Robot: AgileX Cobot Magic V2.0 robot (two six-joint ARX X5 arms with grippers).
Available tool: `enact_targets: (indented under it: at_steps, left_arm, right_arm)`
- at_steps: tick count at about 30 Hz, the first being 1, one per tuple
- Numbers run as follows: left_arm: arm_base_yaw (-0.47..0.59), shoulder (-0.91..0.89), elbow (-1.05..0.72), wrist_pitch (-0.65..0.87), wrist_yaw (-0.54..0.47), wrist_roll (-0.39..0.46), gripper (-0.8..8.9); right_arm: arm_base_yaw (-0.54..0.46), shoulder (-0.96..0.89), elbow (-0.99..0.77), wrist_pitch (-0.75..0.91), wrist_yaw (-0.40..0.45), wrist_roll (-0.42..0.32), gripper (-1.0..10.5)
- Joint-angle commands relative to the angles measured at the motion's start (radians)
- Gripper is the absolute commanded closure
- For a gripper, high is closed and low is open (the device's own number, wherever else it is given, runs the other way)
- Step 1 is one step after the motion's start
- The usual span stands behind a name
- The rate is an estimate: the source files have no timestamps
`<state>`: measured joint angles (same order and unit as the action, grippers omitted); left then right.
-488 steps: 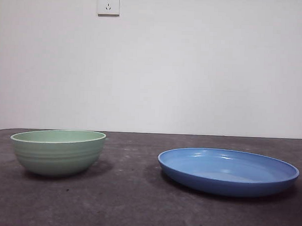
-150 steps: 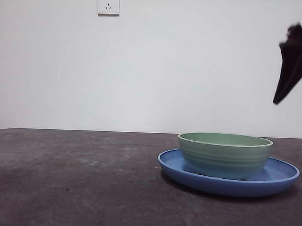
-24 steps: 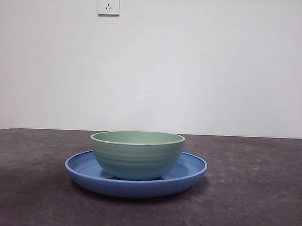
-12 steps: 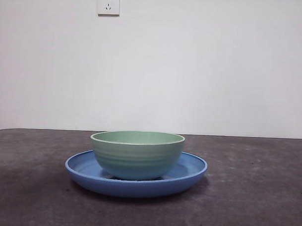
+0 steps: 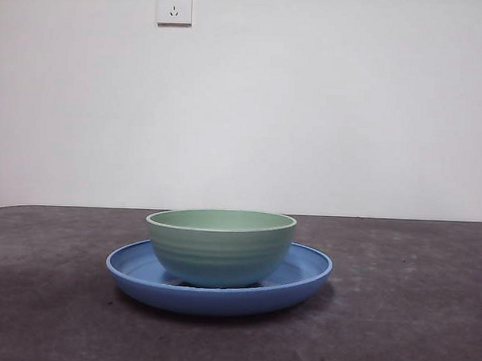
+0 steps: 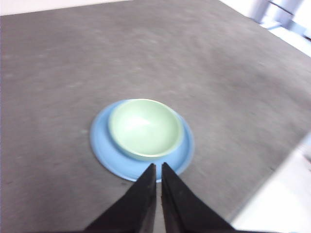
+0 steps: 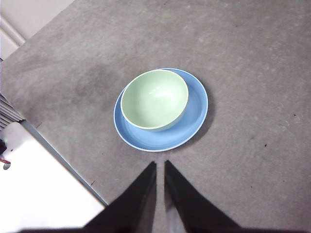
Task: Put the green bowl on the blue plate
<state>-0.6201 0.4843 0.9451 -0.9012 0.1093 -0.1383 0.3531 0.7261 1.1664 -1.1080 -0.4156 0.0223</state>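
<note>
One green bowl (image 5: 220,247) sits upright inside one blue plate (image 5: 301,278), near the middle of the table (image 5: 410,313). The bowl is pale mint green, round and deep, with faint horizontal ridges around its outer wall and a thin, lighter rim; its inside is smooth and bare. It is narrower than the plate, and the wrist views show it resting off-centre, close to one side of the plate's rim, so that a broad blue crescent shows on the other side. The plate is medium blue, wide and shallow, with a raised sloping rim and a glossy surface that catches soft highlights. Both pieces look hard and glazed.

The table is dark grey with a matt, slightly mottled surface. Behind it stands a plain white wall carrying one white wall socket (image 5: 174,5).

Two grippers are seen, each only in its own wrist view, both raised well above the table and apart from the dishes. The left gripper (image 6: 158,170) has two black tapering fingers pressed almost together, only a narrow slit between their tips, and holds nothing. The right gripper (image 7: 160,169) likewise has two black fingers drawn close with a thin gap, empty. The bowl and plate lie beyond the tips of each pair.
</note>
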Motion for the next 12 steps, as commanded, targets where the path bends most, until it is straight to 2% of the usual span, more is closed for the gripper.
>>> enact_targets:
  at_steps: [1, 4, 8, 12]
  left_arm:
    - [0.101, 0.002, -0.011, 0.01, 0.0, 0.027, 7.95]
    - [0.246, -0.014, -0.074, 0.074, -0.002, 0.072, 7.95]
    - [0.427, -0.062, -0.232, 0.247, -0.005, 0.115, 7.95]
    - [0.534, -0.129, -0.422, 0.421, -0.006, 0.121, 7.95]
  right_arm:
    - [0.005, 0.003, 0.018, 0.012, -0.002, -0.008, 9.2]
    - [0.005, 0.003, 0.018, 0.012, -0.002, -0.008, 9.2]
    - [0.005, 0.004, 0.018, 0.012, -0.002, -0.008, 9.2]
    - [0.005, 0.004, 0.018, 0.012, -0.002, -0.008, 9.2]
